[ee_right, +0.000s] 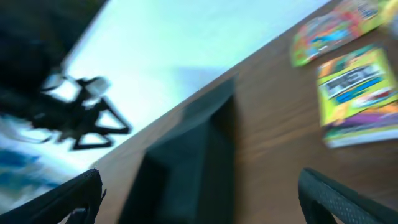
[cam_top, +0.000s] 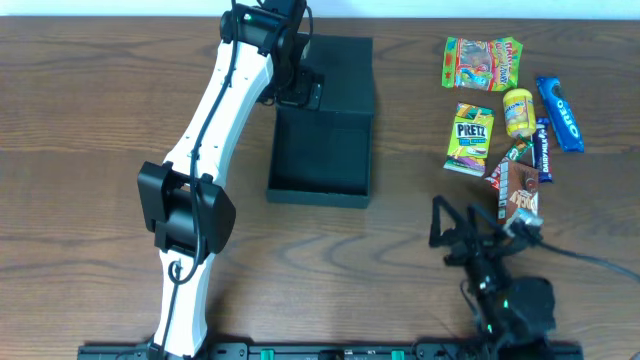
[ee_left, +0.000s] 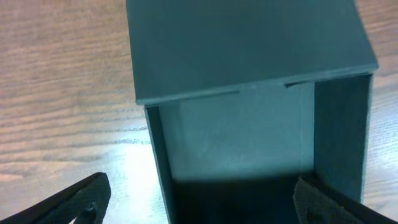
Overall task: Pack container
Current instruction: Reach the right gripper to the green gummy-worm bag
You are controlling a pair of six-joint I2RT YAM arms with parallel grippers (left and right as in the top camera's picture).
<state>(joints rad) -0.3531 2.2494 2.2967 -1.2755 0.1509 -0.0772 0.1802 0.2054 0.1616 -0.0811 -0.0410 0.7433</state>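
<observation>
The container (cam_top: 322, 150) is a dark teal-black box in the middle of the table, its flap lid (cam_top: 338, 68) folded open toward the far side. My left gripper (cam_top: 304, 92) hangs open at the box's far left corner. In the left wrist view it (ee_left: 205, 211) straddles the left wall (ee_left: 158, 168), one finger (ee_left: 84, 200) outside over the wood, the other (ee_left: 326, 202) over the empty inside. My right gripper (cam_top: 455, 228) stands open and empty near the front right, facing the container (ee_right: 186, 168), with its fingers (ee_right: 74, 199) wide apart.
Snack packets lie at the right: a gummy bag (cam_top: 482, 62), a yellow packet (cam_top: 518, 112), a blue Oreo pack (cam_top: 560, 113), a green Pretz packet (cam_top: 470, 138) and chocolate bars (cam_top: 520, 190). The left arm (cam_top: 205, 150) slants across the table's left half.
</observation>
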